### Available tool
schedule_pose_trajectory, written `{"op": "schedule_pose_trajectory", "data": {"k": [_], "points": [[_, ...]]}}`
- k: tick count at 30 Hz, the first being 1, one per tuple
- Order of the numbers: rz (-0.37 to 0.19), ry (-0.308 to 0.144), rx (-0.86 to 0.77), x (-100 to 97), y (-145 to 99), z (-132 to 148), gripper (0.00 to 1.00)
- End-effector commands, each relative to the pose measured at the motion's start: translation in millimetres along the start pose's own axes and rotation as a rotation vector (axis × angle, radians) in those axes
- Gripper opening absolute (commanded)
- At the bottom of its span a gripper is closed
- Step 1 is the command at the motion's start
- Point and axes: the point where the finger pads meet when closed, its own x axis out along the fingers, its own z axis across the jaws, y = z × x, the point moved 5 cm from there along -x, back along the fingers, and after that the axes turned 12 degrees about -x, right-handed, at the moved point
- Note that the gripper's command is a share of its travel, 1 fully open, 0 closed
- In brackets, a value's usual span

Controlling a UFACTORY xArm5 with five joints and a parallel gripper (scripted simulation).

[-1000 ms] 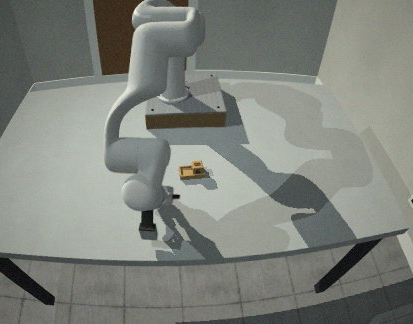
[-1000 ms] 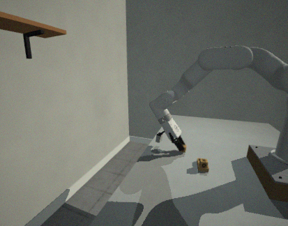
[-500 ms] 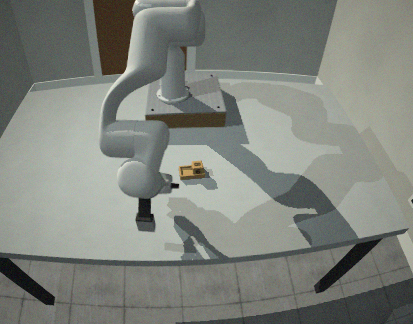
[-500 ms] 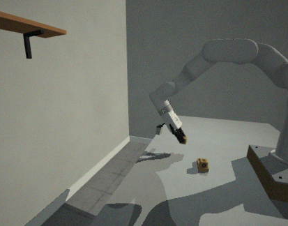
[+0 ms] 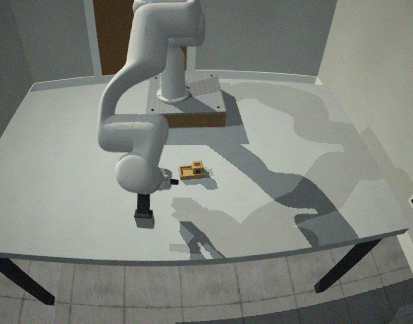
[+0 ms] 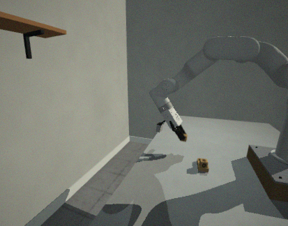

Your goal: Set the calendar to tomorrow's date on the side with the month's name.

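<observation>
Room lies open around our tool (image 6: 183, 137), which hangs above the tabletop (image 5: 290, 165), near its front edge. We have it closed partway on a small orange cube (image 6: 184, 138), seen only from the side; from above, the wrist hides the grip. Right of it, well apart, the tray (image 5: 189, 173) sits flat with the second cube (image 5: 197, 165); digits are too small to read.

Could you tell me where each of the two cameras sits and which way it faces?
Top: high above the table's front edge, looking down and back at the tray; shows the arm and its base.
Exterior: low, off the table's side, looking across it; shows the arm and the gripper, jaws shut on a cube.
Both show the tray and the arm.
</observation>
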Motion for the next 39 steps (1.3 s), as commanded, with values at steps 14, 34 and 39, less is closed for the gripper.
{"op": "schedule_pose_trajectory", "data": {"k": [14,34,39], "points": [[0.183,-0.039,-0.001,-1.0,-12,-3,0.29],[0.439,-0.093,0.0,5.2,-29,-6,0.29],[0.506,-0.107,0.002,7.7,-35,-6,0.29]]}}
